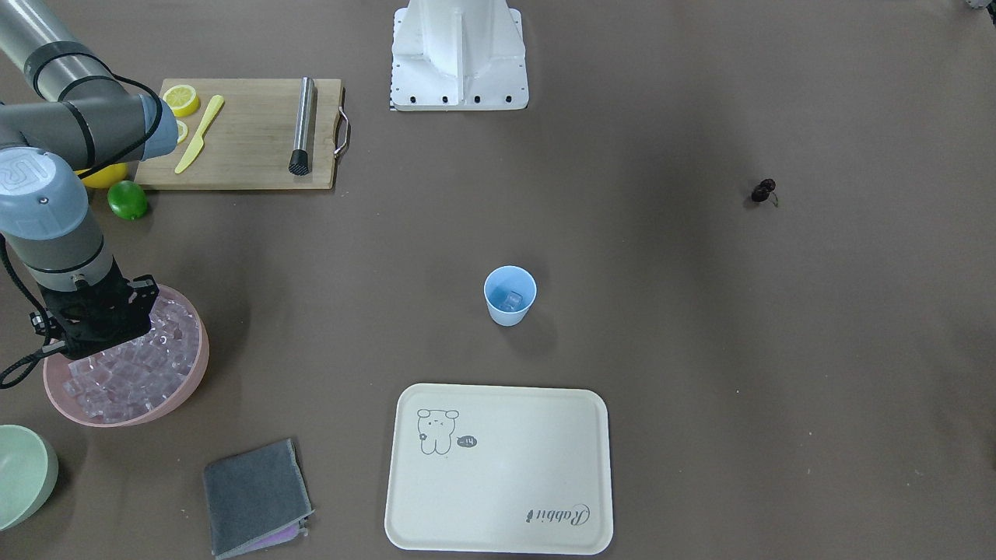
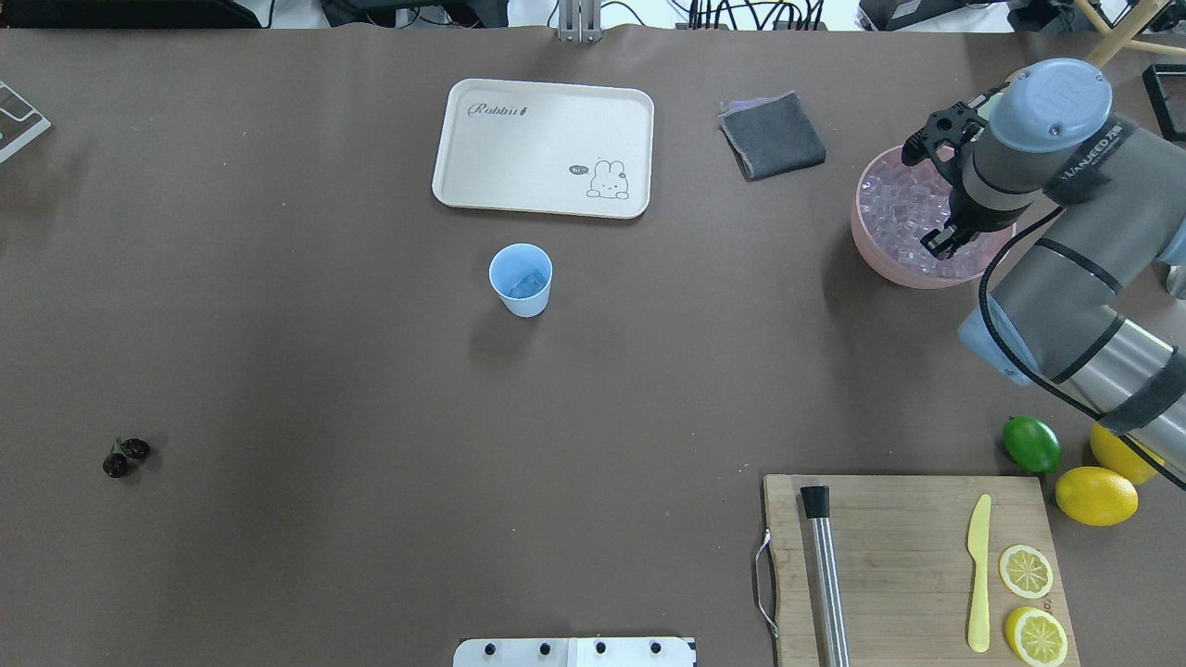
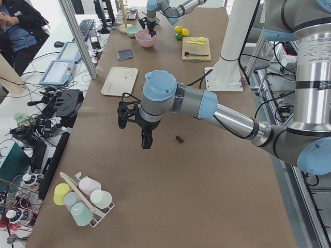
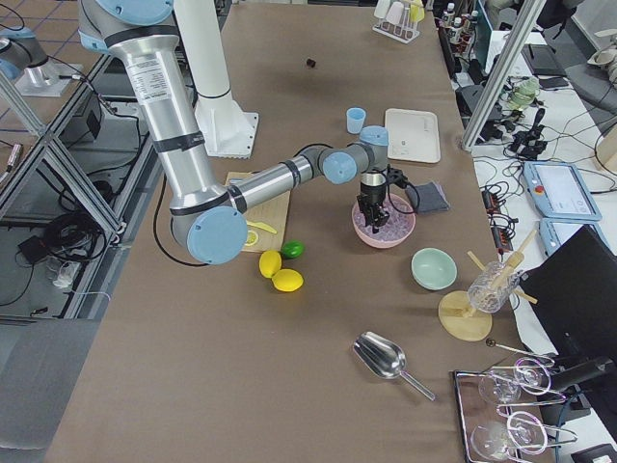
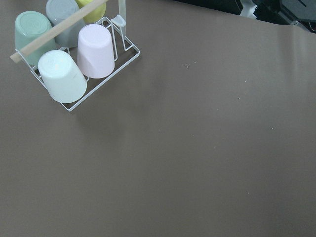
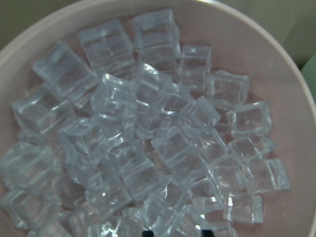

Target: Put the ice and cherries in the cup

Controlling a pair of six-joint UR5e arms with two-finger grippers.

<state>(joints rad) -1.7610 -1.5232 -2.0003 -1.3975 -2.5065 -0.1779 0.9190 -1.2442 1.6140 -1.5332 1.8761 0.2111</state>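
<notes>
The right claw (image 6: 177,233) hangs tip-down inside the pink bowl (image 6: 276,64), its two dark fingertips (image 6: 147,233) spread apart at the level of the ice (image 6: 148,123). Cubes lie between and all around the tips. No cube is clearly clamped, and whether the tips press on any cannot be told.

The left claw (image 3: 146,140) hovers above the bare table (image 2: 371,371) with its fingers pointing down. It shows only from the side, so whether it is apart or together cannot be told. The cherries (image 3: 179,139) lie on the table near it, toward the robot's side. The wire rack of upturned cups (image 5: 74,54) stands further out, toward the table's end.

The cup (image 2: 520,278) stands upright well apart from the right claw, toward the middle of the table, with a clear cube in its bottom (one at least). The cream tray (image 2: 542,139) lies just beyond the cup. A folded grey cloth (image 2: 772,135) lies near the pink bowl, between it and the tray. On the robot's side of the right claw are:
- a lime (image 2: 1031,443)
- two lemons (image 2: 1095,495)
- a wooden board (image 2: 899,556) carrying a metal muddler (image 2: 825,574), a yellow knife (image 2: 978,574) and lemon slices (image 2: 1026,571)

A pale green bowl (image 1: 23,474) sits just past the pink bowl. Off the table's far edge are monitors and cables, and a seated person (image 3: 15,26).
</notes>
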